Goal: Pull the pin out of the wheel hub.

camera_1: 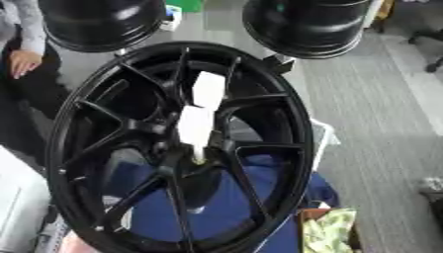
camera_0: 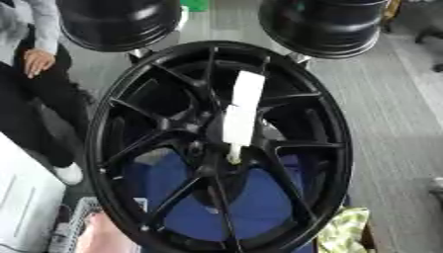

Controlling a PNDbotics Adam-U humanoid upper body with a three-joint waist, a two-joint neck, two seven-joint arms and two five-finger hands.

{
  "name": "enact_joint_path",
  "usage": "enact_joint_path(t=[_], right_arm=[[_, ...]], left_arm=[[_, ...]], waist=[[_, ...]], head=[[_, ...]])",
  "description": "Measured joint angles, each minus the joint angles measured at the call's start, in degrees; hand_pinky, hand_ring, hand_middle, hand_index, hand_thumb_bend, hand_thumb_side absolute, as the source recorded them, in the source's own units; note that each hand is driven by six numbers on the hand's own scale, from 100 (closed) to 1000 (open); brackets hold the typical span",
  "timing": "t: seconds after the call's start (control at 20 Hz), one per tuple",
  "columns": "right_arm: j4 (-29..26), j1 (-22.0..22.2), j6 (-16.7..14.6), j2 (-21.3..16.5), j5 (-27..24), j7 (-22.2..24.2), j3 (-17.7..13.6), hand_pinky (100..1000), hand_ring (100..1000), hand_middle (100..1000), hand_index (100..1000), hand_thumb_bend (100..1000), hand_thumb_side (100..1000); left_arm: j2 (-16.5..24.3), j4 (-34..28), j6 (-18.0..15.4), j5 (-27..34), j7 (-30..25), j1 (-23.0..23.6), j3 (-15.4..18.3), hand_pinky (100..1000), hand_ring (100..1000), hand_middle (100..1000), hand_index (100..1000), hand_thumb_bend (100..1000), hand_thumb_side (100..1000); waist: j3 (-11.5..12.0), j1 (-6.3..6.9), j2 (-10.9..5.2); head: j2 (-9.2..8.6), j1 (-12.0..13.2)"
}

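Observation:
A large black multi-spoke wheel (camera_0: 335, 148) fills the middle of both views, its face turned toward me. A long white pin (camera_0: 242, 111) sticks out of the hub (camera_0: 210, 148) at the wheel's centre. The pin's narrow tip sits in the hub and its broad end points up and toward me. The right eye view shows the pin (camera_1: 198, 118) as two white sections. Neither of my hands shows in either view.
Two black round drums (camera_0: 121, 22) (camera_0: 325, 24) stand behind the wheel at top left and top right. Blue cloth (camera_0: 251, 197) shows through the spokes. A yellow-green cloth (camera_0: 342, 230) lies at lower right, a white box (camera_0: 22, 197) at lower left. A person (camera_0: 30, 74) stands at left.

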Motion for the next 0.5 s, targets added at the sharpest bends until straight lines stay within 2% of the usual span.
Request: enact_joint_path(t=[0.3, 0.5], right_arm=[[9.29, -4.61, -4.17, 8.18, 4.23, 4.13, 2.71, 903, 899, 875, 913, 100, 613], [12.32, -5.48, -5.77, 11.16, 5.17, 5.78, 3.76, 904, 904, 882, 915, 100, 665]], left_arm=[[0.0, 0.0, -0.02, 0.01, -0.03, -0.04, -0.01, 641, 986, 733, 767, 512, 730], [0.0, 0.0, -0.1, 0.02, -0.14, -0.31, -0.02, 641, 987, 734, 767, 512, 730]], waist=[[0.02, 0.0, 0.0], [0.11, 0.0, 0.0]], head=[[-0.05, -0.43], [-0.03, -0.59]])
